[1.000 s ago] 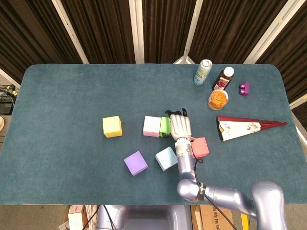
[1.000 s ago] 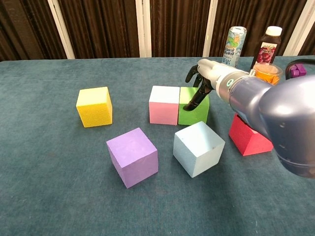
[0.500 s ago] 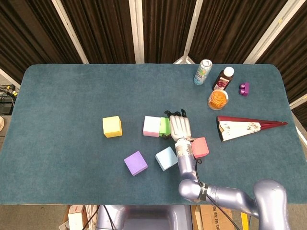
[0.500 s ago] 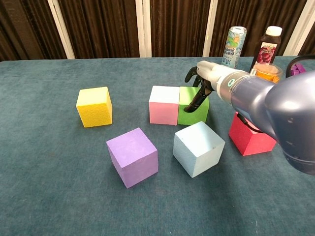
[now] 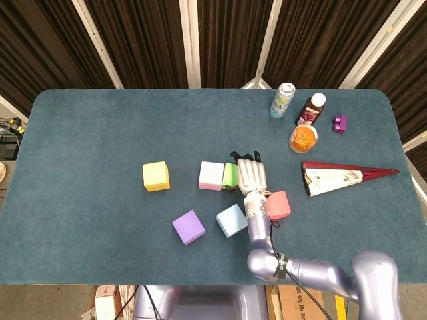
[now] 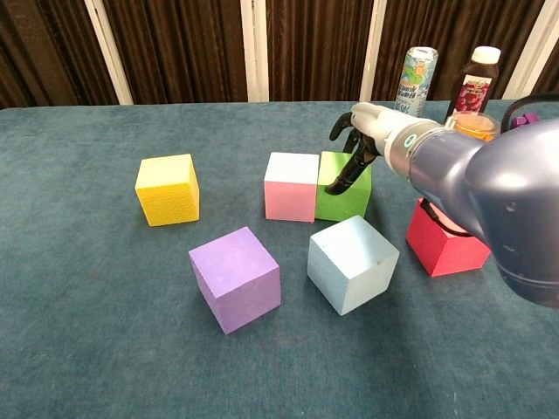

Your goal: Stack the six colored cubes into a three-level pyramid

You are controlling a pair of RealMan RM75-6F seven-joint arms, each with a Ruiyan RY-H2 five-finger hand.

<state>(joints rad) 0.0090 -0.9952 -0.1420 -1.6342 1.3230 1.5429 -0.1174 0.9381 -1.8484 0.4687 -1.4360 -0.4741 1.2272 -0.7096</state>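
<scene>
Six cubes sit flat on the bench (image 5: 93,127), none stacked. The green cube (image 6: 343,186) touches the pink cube (image 6: 292,186), sides squared to the bench edge. The right robot hand (image 6: 360,140) rests over the green cube, fingers curled down on it; a firm grip cannot be told.

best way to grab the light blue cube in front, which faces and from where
Come from above and pinch the light blue foam cube across two opposite upright faces. It sits turned on the teal table, one corner toward the camera, so rotate the hand to match. All sides look free; the purple cube stands apart.
</scene>
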